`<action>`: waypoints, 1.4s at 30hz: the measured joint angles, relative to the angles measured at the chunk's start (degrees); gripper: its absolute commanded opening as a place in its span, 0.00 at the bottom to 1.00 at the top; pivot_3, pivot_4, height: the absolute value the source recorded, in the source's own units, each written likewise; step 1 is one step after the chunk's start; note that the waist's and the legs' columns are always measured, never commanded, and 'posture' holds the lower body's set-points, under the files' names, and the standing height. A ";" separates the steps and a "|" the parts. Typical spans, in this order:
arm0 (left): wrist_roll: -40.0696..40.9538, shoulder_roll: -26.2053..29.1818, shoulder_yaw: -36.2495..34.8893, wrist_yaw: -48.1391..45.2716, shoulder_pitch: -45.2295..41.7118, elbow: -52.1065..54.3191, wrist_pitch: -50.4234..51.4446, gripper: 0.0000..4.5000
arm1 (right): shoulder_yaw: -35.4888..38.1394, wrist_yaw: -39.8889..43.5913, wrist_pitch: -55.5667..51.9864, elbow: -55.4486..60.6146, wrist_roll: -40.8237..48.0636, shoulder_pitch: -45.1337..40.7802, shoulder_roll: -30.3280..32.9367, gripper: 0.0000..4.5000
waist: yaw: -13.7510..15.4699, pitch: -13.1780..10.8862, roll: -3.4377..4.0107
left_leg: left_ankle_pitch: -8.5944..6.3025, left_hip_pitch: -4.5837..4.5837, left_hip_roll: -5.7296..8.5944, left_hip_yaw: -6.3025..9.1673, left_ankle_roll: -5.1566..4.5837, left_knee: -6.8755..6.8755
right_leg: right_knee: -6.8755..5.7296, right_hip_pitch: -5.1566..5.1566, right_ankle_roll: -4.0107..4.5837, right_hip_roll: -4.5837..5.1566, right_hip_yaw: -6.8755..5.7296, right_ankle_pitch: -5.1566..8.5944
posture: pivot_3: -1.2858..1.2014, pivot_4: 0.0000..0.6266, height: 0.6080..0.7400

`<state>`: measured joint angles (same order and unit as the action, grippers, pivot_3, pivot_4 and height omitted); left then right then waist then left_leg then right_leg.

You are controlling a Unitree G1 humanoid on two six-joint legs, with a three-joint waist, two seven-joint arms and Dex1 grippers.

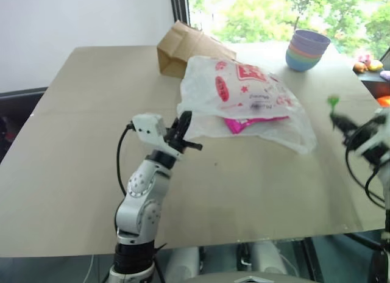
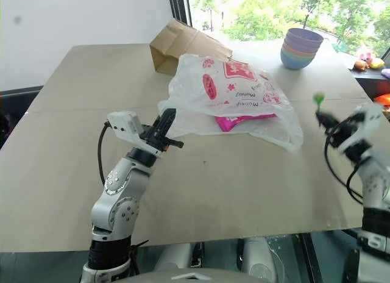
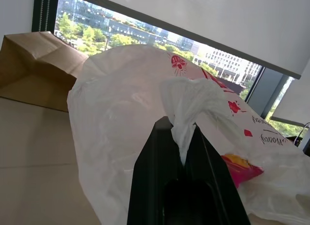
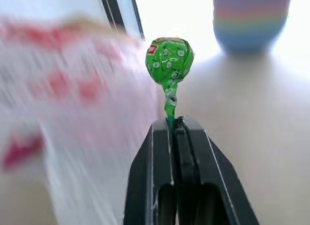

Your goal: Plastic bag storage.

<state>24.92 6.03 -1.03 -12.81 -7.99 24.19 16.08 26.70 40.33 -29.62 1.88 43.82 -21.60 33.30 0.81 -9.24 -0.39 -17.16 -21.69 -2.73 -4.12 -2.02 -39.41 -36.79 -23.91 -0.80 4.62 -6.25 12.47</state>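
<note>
Plastic bag [image 1: 244, 97]: mid-table [image 1: 73, 173], atop snack packet [image 1: 247, 124].
Paper bag [image 1: 183, 48]: behind plastic bag, touching.
Bowl stack [image 1: 306, 50]: far right, apart from bags.
Left gripper [image 1: 183, 132]: at bag's near-left edge.
Right gripper [image 2: 326, 121]: right of bag, lollipop [image 2: 318, 100] above.

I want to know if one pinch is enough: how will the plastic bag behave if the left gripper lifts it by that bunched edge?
The plastic bag looks thin and crinkly, so it will likely hang limp from the left gripper, not hold shape. Its film is bunched between the fingers, so slipping seems unlikely. The magenta packet inside may weigh one side down or slide out.
</note>
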 measured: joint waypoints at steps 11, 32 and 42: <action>-1.31 -2.02 0.70 0.69 -2.20 -0.91 -0.93 0.00 | -31.09 18.64 -0.02 8.66 -8.80 0.31 3.78 0.01 | 0.08 -0.01 -0.18 | -0.19 -0.15 0.37 0.03 -0.34 -0.14 | 0.19 0.06 -0.25 0.34 -0.07 -0.12 | 0.52 0.24 1.00; -2.89 -3.39 0.86 0.95 -0.80 -1.53 -2.79 0.00 | -32.47 5.79 11.69 -9.57 -25.06 -12.22 -9.49 0.80 | 0.89 -0.23 -0.14 | 0.00 -0.94 0.42 0.15 -0.02 -0.11 | 0.48 -0.35 -0.34 0.36 -0.39 -0.19 | 0.52 0.24 1.00; -2.19 -2.71 0.83 -1.17 -1.62 -3.56 -2.74 0.00 | -12.94 6.01 -4.80 20.15 -0.82 0.41 2.64 0.80 | 0.04 -0.26 -0.15 | -0.04 -0.58 0.43 0.34 -0.09 -0.16 | 0.23 -0.23 -0.34 0.31 -0.14 -0.18 | 0.52 0.24 1.00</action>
<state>22.73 3.32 -0.20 -13.98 -9.61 20.64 13.35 13.76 46.34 -34.42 22.03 43.00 -21.19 35.95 0.85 -9.50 -0.54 -17.20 -22.27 -2.30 -3.78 -2.11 -39.57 -36.56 -24.14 -1.14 4.93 -6.38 12.28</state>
